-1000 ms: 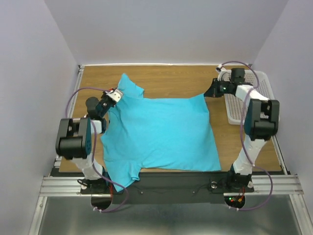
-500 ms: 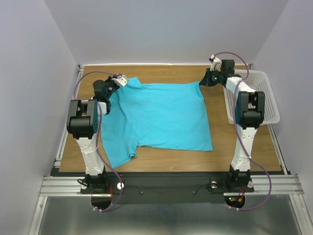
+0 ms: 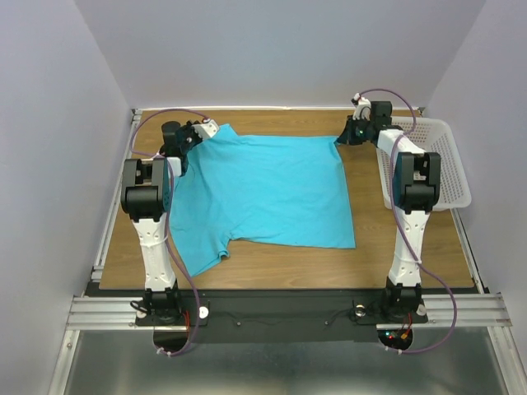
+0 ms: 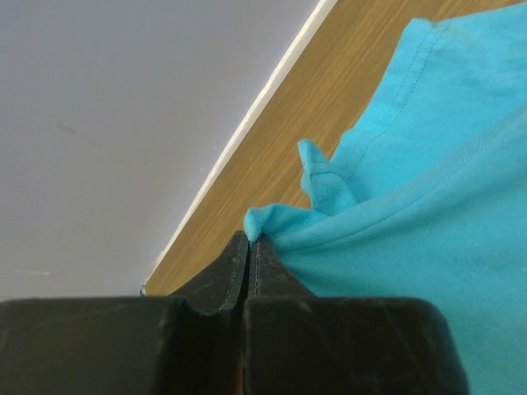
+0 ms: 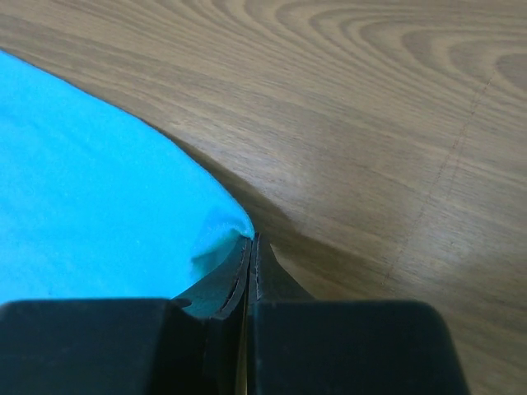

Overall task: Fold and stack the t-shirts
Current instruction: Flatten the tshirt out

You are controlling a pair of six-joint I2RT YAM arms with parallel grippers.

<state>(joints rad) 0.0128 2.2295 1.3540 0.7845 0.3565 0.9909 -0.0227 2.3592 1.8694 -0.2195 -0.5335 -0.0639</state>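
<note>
Nearest the arm bases, at the bottom of the overhead view, a strip of bare table (image 3: 412, 247) shows wood and carries nothing folded. Just beyond it a loose flap of the t-shirt (image 3: 263, 193) hangs toward the lower left, probably a sleeve. The near edge runs roughly straight across to the lower right.

The body of the shirt lies open across the middle of the table, mostly flat with shallow wrinkles. No fold line shows in it, so I judge that folding has not yet begun and this is the spreading step.

Farther up, both arms reach to the shirt's far corners. The left gripper (image 4: 249, 243) is pressed together on a bunched bit of cloth at the upper left corner, close to the table's back edge. The right gripper (image 5: 249, 244) pinches the tip of the upper right corner, low over the wood.

Beyond that, at the upper right, a white mesh basket (image 3: 449, 164) stands just beside the right arm. I cannot tell whether it holds anything.

All the folds and the stacking remain to be done, and only this one shirt is in view.
</note>
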